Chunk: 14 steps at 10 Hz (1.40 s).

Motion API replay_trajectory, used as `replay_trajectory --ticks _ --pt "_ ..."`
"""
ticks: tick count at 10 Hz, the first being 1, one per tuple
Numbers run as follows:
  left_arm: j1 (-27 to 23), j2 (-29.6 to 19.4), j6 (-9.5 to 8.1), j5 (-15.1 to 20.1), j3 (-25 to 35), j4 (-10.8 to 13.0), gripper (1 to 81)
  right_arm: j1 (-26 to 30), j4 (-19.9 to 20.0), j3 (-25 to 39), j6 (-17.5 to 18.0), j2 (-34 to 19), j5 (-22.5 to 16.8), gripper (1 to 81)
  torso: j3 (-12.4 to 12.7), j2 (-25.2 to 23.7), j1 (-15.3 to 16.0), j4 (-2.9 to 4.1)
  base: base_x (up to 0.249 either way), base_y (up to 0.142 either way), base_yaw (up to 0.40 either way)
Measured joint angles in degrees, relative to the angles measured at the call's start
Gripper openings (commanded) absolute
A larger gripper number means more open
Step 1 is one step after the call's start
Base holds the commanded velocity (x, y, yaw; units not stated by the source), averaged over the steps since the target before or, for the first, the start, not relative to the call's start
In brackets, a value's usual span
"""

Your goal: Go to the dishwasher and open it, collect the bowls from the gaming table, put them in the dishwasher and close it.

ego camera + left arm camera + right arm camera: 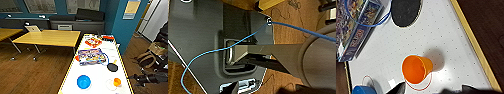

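Observation:
The gaming table [100, 75], glossy white on top with yellow edges, runs away from me just right of centre. Near its front end sits the bright blue bowl [83, 82] [362, 90]. To its right stands a small, deep orange-yellow bowl [117, 81] [416, 68], upright and empty. My right gripper [136, 77] [433, 91] hangs open beside the table's right edge. It is close to the orange-yellow bowl without touching it, and holds nothing. The dishwasher is out of view.
A black paddle [112, 67] [405, 11], a game box with a blue ring [92, 56] and a red box [93, 42] lie farther along the table. A yellow desk [50, 37] stands to the left. A backpack [147, 60] and a cardboard box [157, 47] sit on the floor to the right.

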Motion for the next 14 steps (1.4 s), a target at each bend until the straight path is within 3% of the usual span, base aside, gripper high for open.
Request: replay_trajectory --ticks 6,14 --pt "-0.02 0.82 0.0 0.05 -1.13 -0.02 81.1 -4.41 0.0 -5.18 0.0 7.69 0.89 81.1 0.0 0.0 0.0 0.0 0.0 0.0 0.0" --pt "-0.02 0.77 -0.02 0.0 -1.32 -0.02 81.1 -2.18 0.04 -15.24 -0.05 13.31 0.41 81.1 -0.02 0.02 0.02 0.0 0.0 0.0 0.0"
